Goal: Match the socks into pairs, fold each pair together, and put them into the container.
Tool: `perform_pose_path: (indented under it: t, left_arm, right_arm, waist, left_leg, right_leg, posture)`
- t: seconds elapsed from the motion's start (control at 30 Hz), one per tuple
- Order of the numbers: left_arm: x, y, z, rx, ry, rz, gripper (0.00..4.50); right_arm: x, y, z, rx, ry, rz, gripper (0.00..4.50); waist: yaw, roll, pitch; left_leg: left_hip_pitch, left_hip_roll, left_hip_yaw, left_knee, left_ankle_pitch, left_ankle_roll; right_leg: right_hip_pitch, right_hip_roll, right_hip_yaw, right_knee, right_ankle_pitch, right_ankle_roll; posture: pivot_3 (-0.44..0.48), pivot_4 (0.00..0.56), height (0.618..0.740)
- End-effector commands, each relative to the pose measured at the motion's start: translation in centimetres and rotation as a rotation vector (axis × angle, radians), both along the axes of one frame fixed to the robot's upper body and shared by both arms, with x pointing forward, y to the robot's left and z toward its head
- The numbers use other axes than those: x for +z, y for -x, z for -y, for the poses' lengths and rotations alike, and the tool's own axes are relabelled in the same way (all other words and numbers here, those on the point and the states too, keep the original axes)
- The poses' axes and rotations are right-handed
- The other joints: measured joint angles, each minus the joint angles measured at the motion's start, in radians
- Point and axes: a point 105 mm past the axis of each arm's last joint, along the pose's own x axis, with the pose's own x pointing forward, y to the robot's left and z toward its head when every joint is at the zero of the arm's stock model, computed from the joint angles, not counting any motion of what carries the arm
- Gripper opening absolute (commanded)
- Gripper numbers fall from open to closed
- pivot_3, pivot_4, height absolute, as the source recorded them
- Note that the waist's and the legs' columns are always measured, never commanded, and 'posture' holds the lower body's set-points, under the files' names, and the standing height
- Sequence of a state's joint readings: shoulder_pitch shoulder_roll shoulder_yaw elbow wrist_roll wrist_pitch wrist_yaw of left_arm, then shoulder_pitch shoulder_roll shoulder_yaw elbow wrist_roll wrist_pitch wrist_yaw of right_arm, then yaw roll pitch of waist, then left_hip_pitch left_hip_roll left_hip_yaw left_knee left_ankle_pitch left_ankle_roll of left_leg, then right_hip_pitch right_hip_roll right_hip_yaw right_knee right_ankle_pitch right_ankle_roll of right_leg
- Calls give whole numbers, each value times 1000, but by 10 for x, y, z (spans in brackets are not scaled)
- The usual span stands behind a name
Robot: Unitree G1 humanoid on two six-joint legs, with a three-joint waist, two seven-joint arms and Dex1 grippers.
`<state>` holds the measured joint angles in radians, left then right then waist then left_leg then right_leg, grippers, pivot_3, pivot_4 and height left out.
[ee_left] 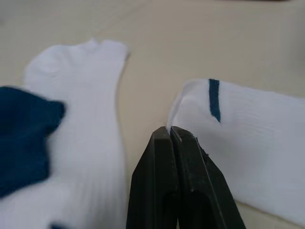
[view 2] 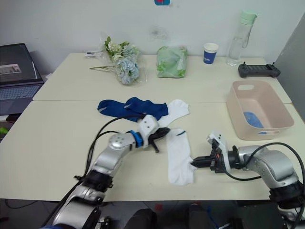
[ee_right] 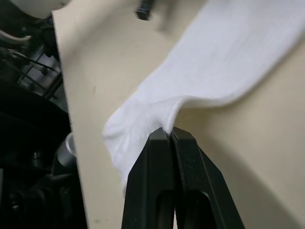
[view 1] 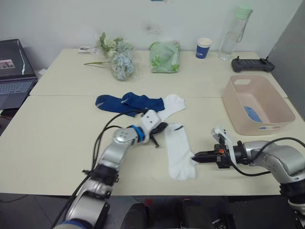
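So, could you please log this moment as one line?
left gripper: shut on near white sock toe | right gripper: shut on its cuff | container: light blue sock inside

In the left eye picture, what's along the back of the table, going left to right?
Laptop → flowers → green bag → paper cup → water bottle → black controller.

no words or numbers clear enough to read, blue and white paper cup [view 1: 203,48] print too small to tell
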<state>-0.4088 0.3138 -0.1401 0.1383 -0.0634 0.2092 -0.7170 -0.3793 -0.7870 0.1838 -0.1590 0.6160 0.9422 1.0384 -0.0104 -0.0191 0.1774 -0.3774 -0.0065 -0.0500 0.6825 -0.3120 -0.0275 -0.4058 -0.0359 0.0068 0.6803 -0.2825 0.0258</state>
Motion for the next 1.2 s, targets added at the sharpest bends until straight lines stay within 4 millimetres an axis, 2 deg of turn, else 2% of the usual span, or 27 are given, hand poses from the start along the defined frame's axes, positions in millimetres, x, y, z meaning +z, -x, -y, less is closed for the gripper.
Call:
perform_pose_path:
  t: [0.03,0.17,0.27,0.4,0.5,0.57,0.63,0.73,0.83,0.93,1.2]
  left_arm:
    - [22,13,-18,96,77,37,26]
    - [21,36,-36,200,122,-2,26]
    - [16,57,-39,247,138,-38,26]
    - [10,79,-38,280,157,-89,0]
    - [10,90,-44,327,171,-103,0]
    - [10,94,-49,354,177,-111,403]
    - [9,97,-55,359,168,-116,869]
    - [17,94,-66,328,194,-117,1842]
    - [25,83,-73,254,194,-131,1842]
    - [24,72,-76,191,152,-164,1842]
    - [5,37,-65,128,49,-215,1842]
  right_arm:
    - [7,-14,0,28,15,59,0]
    - [8,-27,-8,51,24,93,0]
    - [11,-34,-16,71,21,137,0]
    - [19,-38,-21,65,-1,178,923]
    - [27,-45,-15,3,-12,227,2052]
    - [34,-46,-8,-39,-35,259,2777]
    - [41,-34,-3,-39,-81,229,3435]
    - [38,-13,8,-17,-48,216,3466]
    - [28,1,18,-41,1,207,3466]
    - [16,12,20,-57,36,198,3466]
    - [-6,17,7,-134,27,208,3466]
  waist:
    - [2,0,0]
    - [5,0,0]
    - [6,0,0]
    - [9,0,0]
    - [9,0,0]
    - [9,0,0]
    - [10,0,0]
    - [14,0,0]
    - [12,0,0]
    - [9,0,-1]
    - [6,0,-1]
  left_leg:
    - [0,0,0,0,0,0]
    - [0,0,0,0,0,0]
    - [-1,0,0,0,0,0]
    - [-1,0,0,0,0,0]
    - [-1,0,0,0,0,0]
    - [-1,0,0,0,0,0]
    - [-1,0,0,0,0,0]
    - [-1,0,-1,-1,0,1]
    - [-1,0,-1,-1,0,1]
    - [0,0,0,-1,0,1]
    - [1,0,0,-1,0,1]
  right_leg:
    - [0,-1,0,0,0,0]
    - [0,-1,-1,0,0,0]
    - [0,-1,-1,0,0,0]
    - [0,-2,-1,0,0,0]
    - [0,-2,0,0,0,0]
    - [0,-2,-1,0,0,0]
    - [0,-2,-1,0,0,0]
    - [0,-2,-2,-1,0,0]
    - [1,-2,-2,0,0,0]
    - [1,-1,-2,0,0,0]
    - [1,0,0,0,0,0]
  posture:
    - [0,150,740]
    - [0,150,740]
    - [0,150,740]
    - [0,150,740]
    - [0,150,740]
    - [0,150,740]
    - [0,150,740]
    - [0,150,740]
    - [0,150,740]
    - [0,150,740]
    - [0,150,740]
